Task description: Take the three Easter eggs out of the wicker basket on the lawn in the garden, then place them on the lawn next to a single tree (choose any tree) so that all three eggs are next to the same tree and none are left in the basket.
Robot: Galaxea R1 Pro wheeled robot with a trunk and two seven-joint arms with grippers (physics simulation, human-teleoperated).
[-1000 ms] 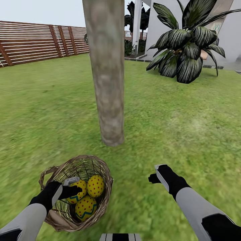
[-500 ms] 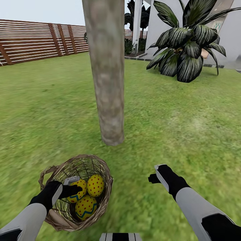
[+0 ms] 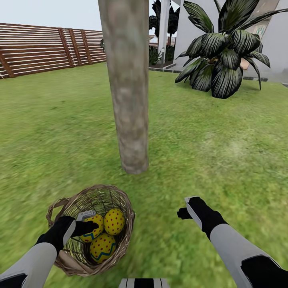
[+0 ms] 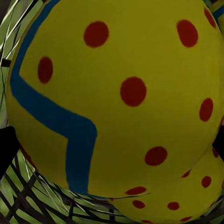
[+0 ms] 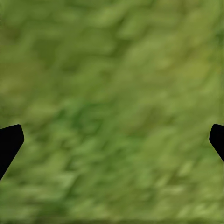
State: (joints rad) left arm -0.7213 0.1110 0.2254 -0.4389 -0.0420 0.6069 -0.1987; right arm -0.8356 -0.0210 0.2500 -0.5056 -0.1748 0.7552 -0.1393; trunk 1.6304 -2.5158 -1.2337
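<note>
Our left gripper (image 3: 89,224) straddles a yellow, red-dotted, blue-zigzagged Easter egg (image 4: 116,98) inside the brown woven wicker basket (image 3: 120,200); grip uncertain. Our right gripper (image 3: 185,208) hangs spread.

I see the wicker basket (image 3: 120,236) standing on the lawn (image 3: 208,140), just in front of the tree (image 3: 127,88), near its base but not touching it. It is brown, woven and open-topped, with a loop handle at the rim. All three Easter eggs (image 3: 105,234) lie inside, packed together and touching. Each is yellow with red dots; two carry a blue zigzag band, and the third (image 3: 115,221) shows dots alone. My left hand (image 3: 89,224) reaches into the basket around the banded egg (image 4: 116,93) nearest it. The trunk is thick, grey-brown, mottled and upright.
</note>
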